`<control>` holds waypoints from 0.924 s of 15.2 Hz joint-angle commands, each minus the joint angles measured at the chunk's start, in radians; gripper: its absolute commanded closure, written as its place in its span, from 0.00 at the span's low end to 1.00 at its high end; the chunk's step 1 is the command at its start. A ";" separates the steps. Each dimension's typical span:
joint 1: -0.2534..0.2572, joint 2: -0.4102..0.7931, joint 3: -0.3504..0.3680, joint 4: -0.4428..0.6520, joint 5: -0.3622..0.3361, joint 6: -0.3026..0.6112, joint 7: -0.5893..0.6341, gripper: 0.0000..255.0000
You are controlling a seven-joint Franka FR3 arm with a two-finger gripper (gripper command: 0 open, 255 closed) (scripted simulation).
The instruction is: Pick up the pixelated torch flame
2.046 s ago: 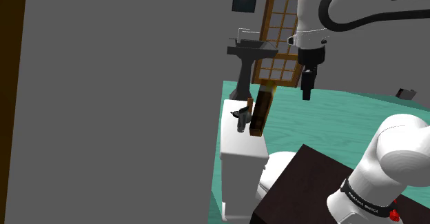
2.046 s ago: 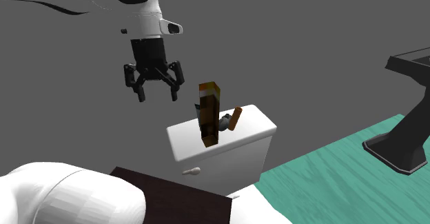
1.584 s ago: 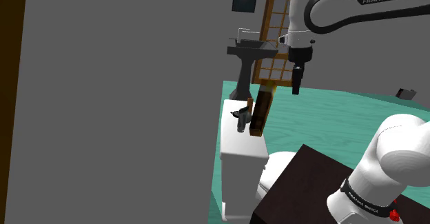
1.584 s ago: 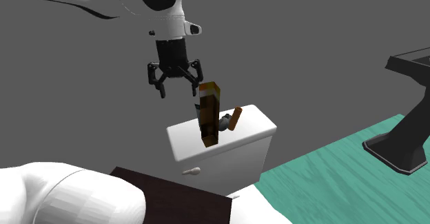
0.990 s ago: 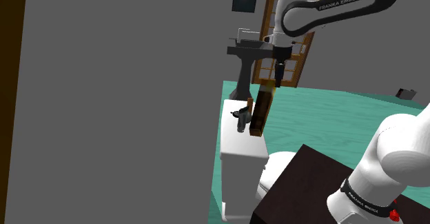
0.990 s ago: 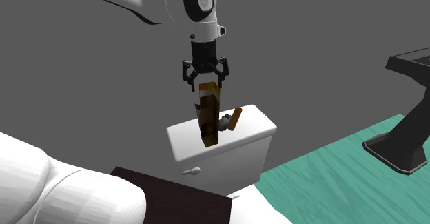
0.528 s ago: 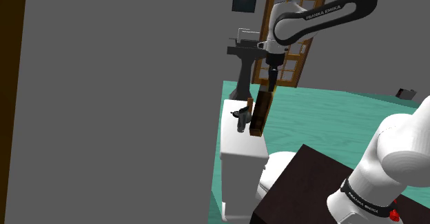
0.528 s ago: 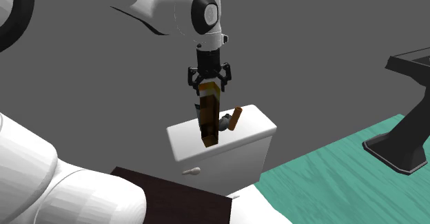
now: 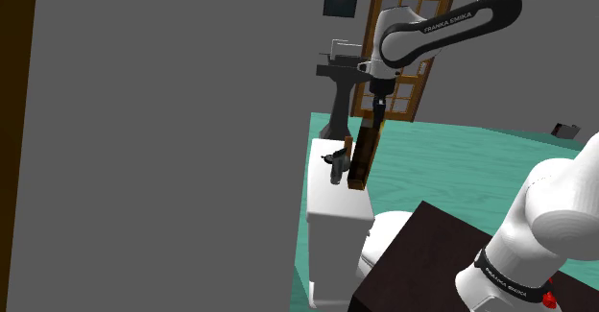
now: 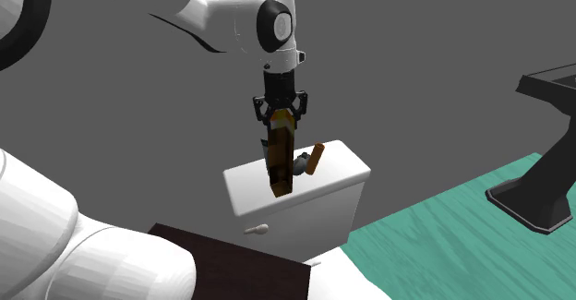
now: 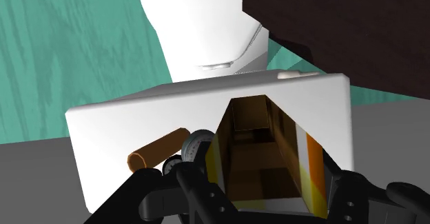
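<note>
Second exterior view shows a big white tank [image 10: 342, 174]. On it stands the blocky brown torch [image 10: 280, 160], orange end up. The black gripper [image 10: 282, 116] sits around the torch's top, fingers spread on both sides, not squeezing yet. Next, I think, it must close tight, then lift straight up, missing the little brown tube [image 10: 316, 158].

I see a grey wall [image 9: 173, 137] with a white toilet cistern [image 9: 331, 214] against it, teal floor [image 9: 470, 166], a dark pedestal basin [image 9: 339, 94] and a wooden lattice door [image 9: 408, 94].
</note>
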State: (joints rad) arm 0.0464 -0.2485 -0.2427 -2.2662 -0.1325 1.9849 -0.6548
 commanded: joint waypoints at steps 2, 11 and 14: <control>0.000 0.001 0.000 -0.002 0.000 0.000 0.001 1.00; 0.001 -0.019 0.005 0.060 0.000 -0.082 -0.003 1.00; 0.002 -0.027 0.007 0.093 0.001 -0.122 -0.005 1.00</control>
State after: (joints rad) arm 0.0477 -0.2714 -0.2367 -2.1845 -0.1315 1.8772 -0.6596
